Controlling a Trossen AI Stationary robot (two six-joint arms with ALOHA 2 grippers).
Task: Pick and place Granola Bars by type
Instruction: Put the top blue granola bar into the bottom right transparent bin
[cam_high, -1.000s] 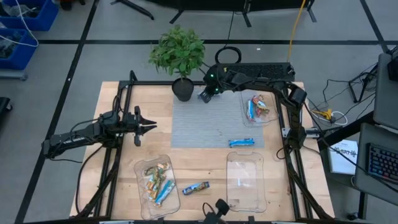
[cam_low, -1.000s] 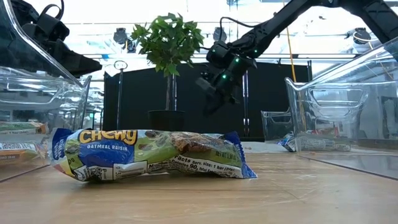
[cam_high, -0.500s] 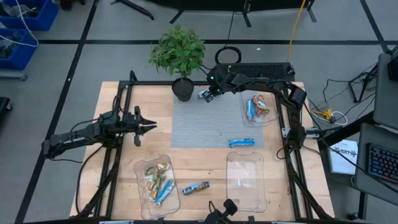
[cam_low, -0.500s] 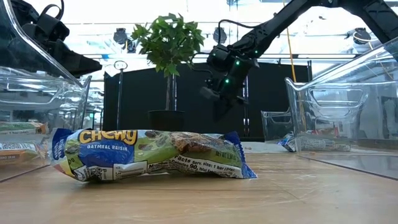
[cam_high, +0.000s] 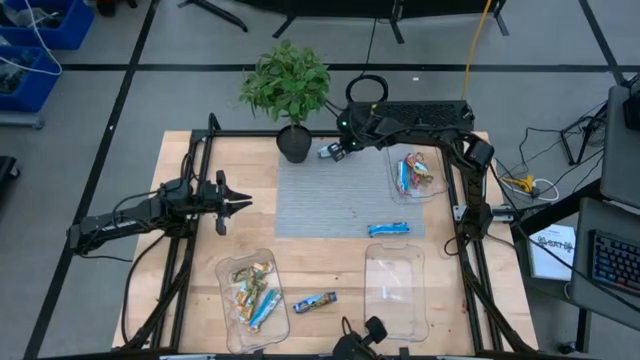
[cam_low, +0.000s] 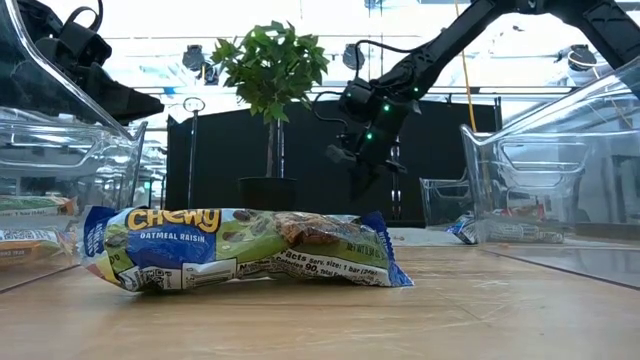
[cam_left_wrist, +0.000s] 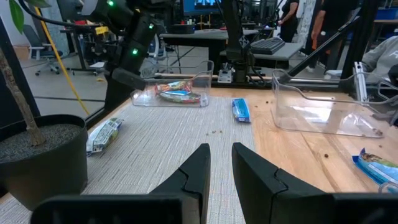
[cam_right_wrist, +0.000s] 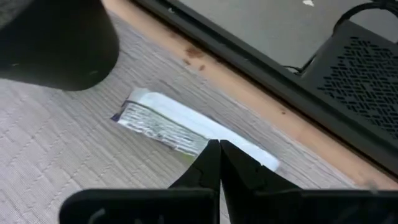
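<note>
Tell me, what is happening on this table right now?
A two-armed robot is sorting granola bars into clear trays. The right pincer, shut, hovers just over a bar lying on the grey mat beside the potted plant; it is not gripping it. The left pincer waits over the table's left side. Two more bars still lie loose.

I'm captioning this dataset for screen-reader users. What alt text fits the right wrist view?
The right gripper, its two dark fingers shut, hangs over a granola bar in a pale wrapper lying flat on the grey woven mat. A black plant pot stands at one corner, and the table's wooden edge runs past the bar.
</note>
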